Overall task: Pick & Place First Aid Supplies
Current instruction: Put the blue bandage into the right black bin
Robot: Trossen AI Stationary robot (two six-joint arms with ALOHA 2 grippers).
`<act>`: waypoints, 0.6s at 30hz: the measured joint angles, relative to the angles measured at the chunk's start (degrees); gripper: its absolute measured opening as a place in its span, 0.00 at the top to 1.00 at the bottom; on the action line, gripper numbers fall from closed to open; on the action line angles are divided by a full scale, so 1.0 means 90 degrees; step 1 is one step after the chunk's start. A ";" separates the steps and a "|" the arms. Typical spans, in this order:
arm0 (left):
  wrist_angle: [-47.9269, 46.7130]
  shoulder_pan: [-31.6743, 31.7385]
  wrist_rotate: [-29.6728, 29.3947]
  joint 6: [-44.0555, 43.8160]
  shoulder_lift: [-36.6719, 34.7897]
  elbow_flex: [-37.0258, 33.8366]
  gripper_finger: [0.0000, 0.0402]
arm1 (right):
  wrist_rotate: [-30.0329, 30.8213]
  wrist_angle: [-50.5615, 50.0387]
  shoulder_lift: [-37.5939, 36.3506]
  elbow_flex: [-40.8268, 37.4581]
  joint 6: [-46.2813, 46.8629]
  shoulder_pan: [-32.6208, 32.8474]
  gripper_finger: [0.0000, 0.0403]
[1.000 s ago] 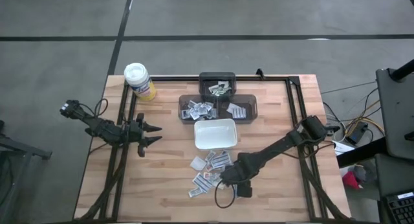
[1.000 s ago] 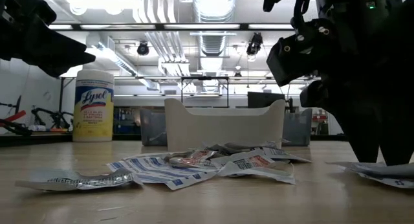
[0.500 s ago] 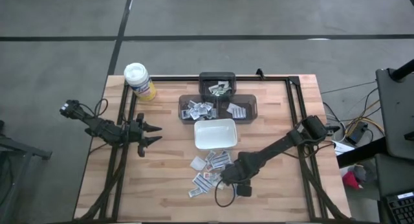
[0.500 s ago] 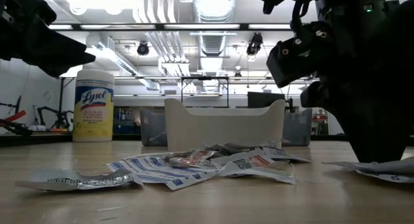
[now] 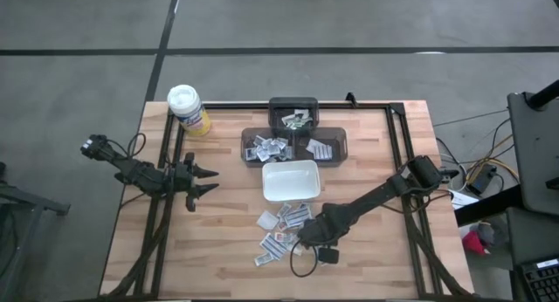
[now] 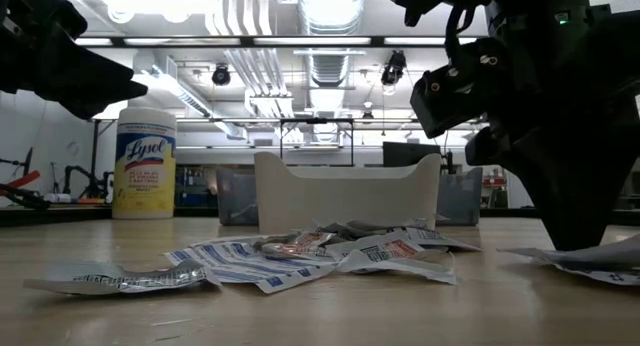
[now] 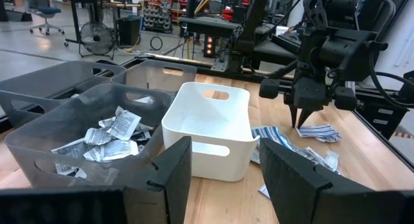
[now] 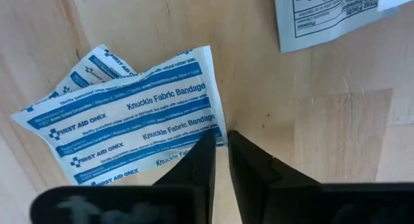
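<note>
The first aid supplies are small flat packets, loose in a pile [image 5: 284,228] on the wood table in front of the white dish [image 5: 291,181]. My right gripper [image 5: 301,243] points straight down at the pile's near right side. It is shut on a white packet with blue print [image 8: 129,130], a knuckle bandage packet that lies flat. My left gripper [image 5: 210,181] hangs open above the table's left part, touching nothing, level and aimed toward the dish [image 7: 207,130]. My right gripper pinches the bandage packet's corner [image 8: 213,130] between its two fingertips, coming from above and pointing down. Most of the packet lies on the table. Its edge beside the fingers [image 6: 600,256] stands slightly raised. One layer or two, I cannot tell.
Three grey bins [image 5: 295,145] with more packets stand behind the dish. A yellow canister with a white lid [image 5: 188,110] stands at the far left corner. Another white packet [image 8: 330,13] lies just beyond the held one. Black frame rails run along both table sides.
My right gripper has shut its fingers on the packet's corner while staying in place. The packet's edge beside the fingers has risen a little off the table.
</note>
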 joint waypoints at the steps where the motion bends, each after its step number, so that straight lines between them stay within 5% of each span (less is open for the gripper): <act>1: 0.0000 0.0000 0.0000 0.0000 0.0000 -0.0001 0.56 | 0.0007 0.0000 0.0003 0.0000 0.0018 0.0000 0.92; 18: -0.0002 0.0000 0.0000 0.0000 0.0000 -0.0015 0.56 | -0.0257 0.0007 -0.0498 -0.0029 0.0174 -0.0008 0.97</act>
